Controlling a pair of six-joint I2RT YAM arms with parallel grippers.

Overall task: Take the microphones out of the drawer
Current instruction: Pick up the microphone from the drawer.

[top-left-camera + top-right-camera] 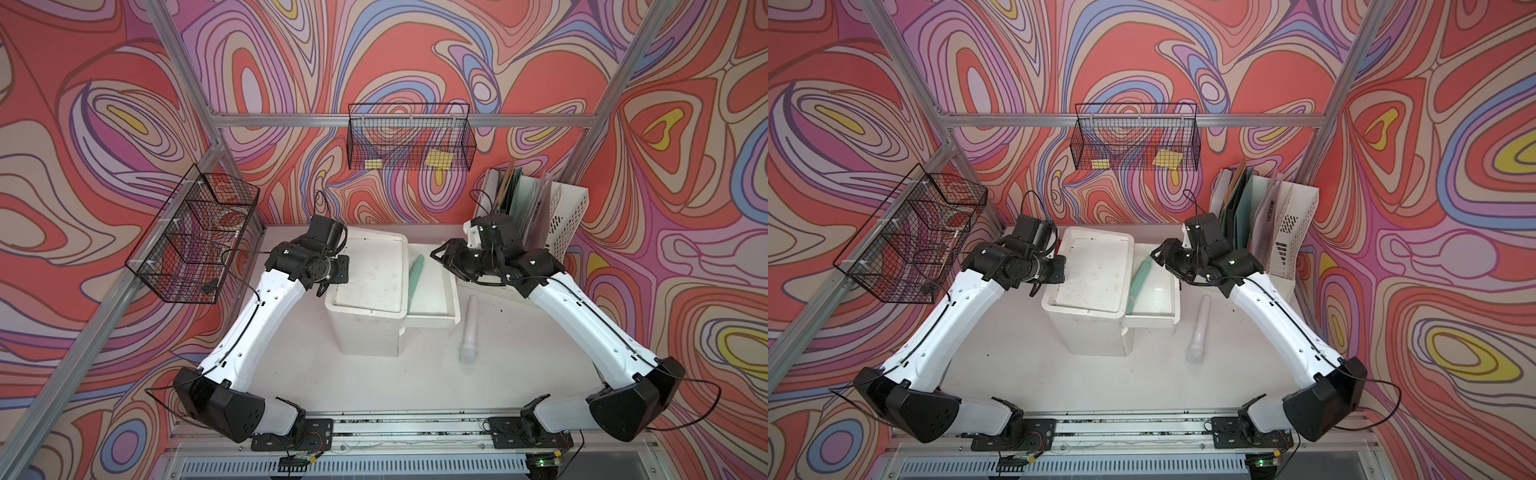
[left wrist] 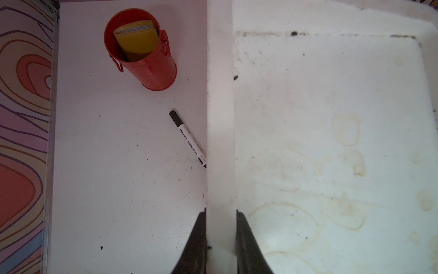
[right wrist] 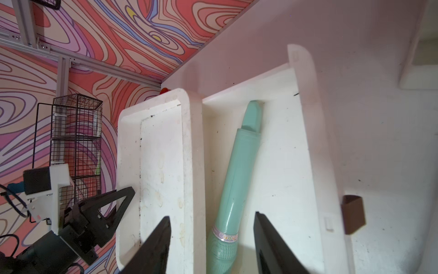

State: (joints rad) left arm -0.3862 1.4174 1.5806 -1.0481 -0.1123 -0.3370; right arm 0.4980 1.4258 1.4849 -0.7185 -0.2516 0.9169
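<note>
A teal microphone [image 1: 415, 274] [image 1: 1140, 276] [image 3: 239, 166] lies lengthwise in the pulled-out white drawer [image 1: 432, 322] [image 1: 1152, 320] [image 3: 305, 142] on the right side of a white drawer unit [image 1: 370, 270] [image 2: 331, 118]. My right gripper [image 1: 435, 254] [image 3: 212, 215] hovers open over the drawer. In the right wrist view its fingers stand on either side of the microphone's ribbed head end without touching it. My left gripper [image 1: 327, 287] [image 2: 221, 211] is shut on the raised rim along the unit's left top edge, one finger on each side.
A pale cylinder [image 1: 469, 328] lies on the table right of the drawer. A white file holder [image 1: 552, 216] stands behind the right arm. A red tin [image 2: 142, 54] and a marker [image 2: 188, 138] sit left of the unit. Wire baskets [image 1: 409, 141] [image 1: 195, 237] hang on the walls.
</note>
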